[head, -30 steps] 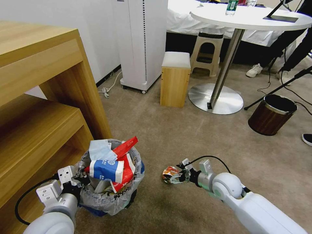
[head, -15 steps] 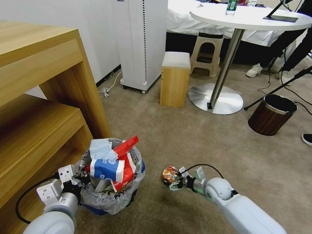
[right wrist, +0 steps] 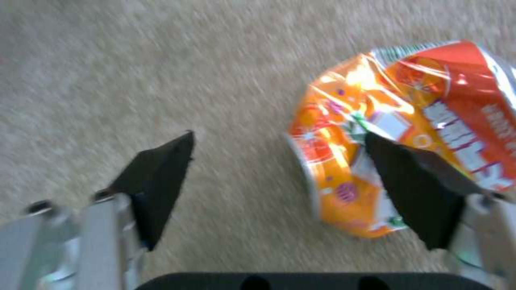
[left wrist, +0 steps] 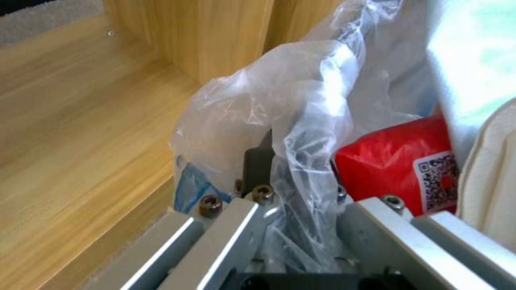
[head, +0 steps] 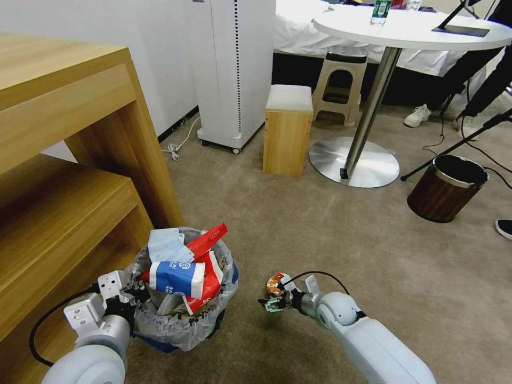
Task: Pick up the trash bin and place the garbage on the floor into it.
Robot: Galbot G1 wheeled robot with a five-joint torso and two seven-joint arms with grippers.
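Wrapper: crumpled orange-and-red snack wrapper lay on the beige carpet (head: 320,224), just to the right of the trash bin (head: 184,320) and apart from it.
Right gripper: right gripper (right wrist: 279,181) hung low over the carpet with its fingers spread wide and nothing held; one fingertip (right wrist: 414,181) overlapped the wrapper's edge, the other stood over bare carpet, so the wrapper sat off-centre toward one finger.
Bin: small dark blue bin stood on the carpet by the wooden shelf unit (head: 64,176), its clear liner (left wrist: 290,104) crinkled over the rim; it was heaped with red wrappers (head: 205,242), a blue-and-white pack (head: 176,277) and blue tissue (head: 165,245).
Left gripper: left gripper (left wrist: 293,209) was clamped on the bin's rim, liner bunched between the fingers.
Doing it well: as I judged it, the right gripper needed to shift sideways until the wrapper was centred between the fingers, then close firmly, since the crumpled wrapper could slip or skid away.
Risk: the heaped bin left little room, so the wrapper might roll off.
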